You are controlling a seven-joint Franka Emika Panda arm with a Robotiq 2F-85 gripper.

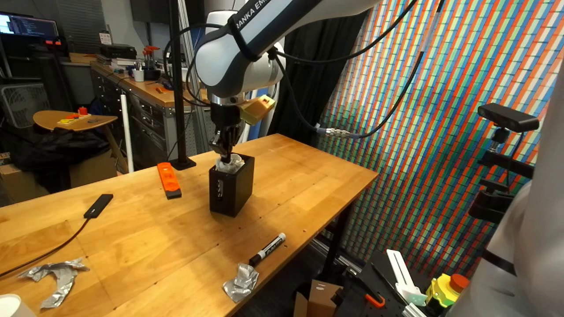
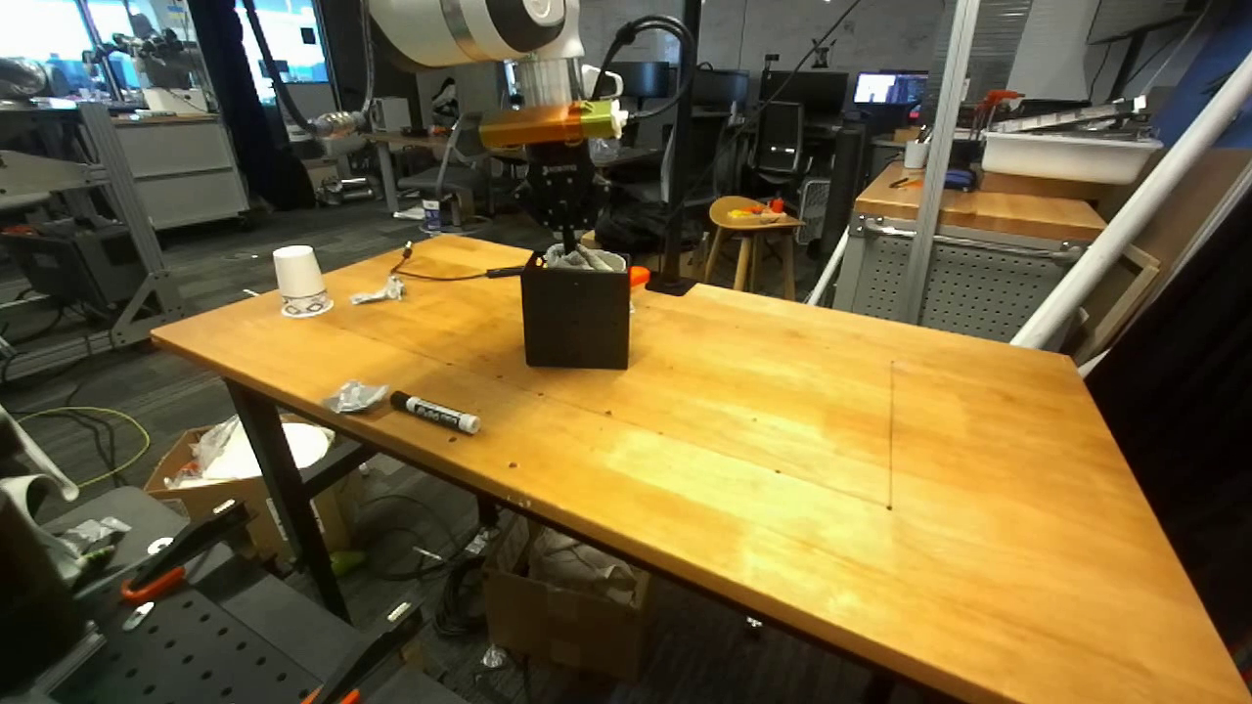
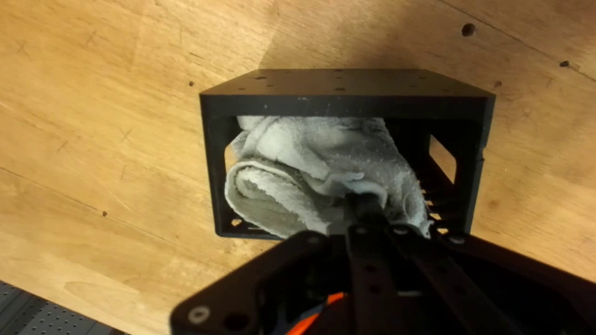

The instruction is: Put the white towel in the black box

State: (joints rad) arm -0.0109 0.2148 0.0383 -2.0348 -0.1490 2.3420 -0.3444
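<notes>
You could read one partial name.
In an exterior view, the white-and-black jointed robot arm (image 1: 273, 26) bore "RANKA EMI", cut off at the top edge; lettering on the black-and-white cylindrical marker (image 1: 268, 249) and the lit rectangular monitor (image 1: 33, 26) was too small to read.

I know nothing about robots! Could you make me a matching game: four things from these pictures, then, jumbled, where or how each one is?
1. white towel
2. tool
3. marker
4. paper cup

A. lying beside a crumpled silvery piece
B. standing on the table
C. pointing down at the towel
D. bunched in the black box

Pairs: 1-D, 2-C, 3-A, 4-B
</notes>
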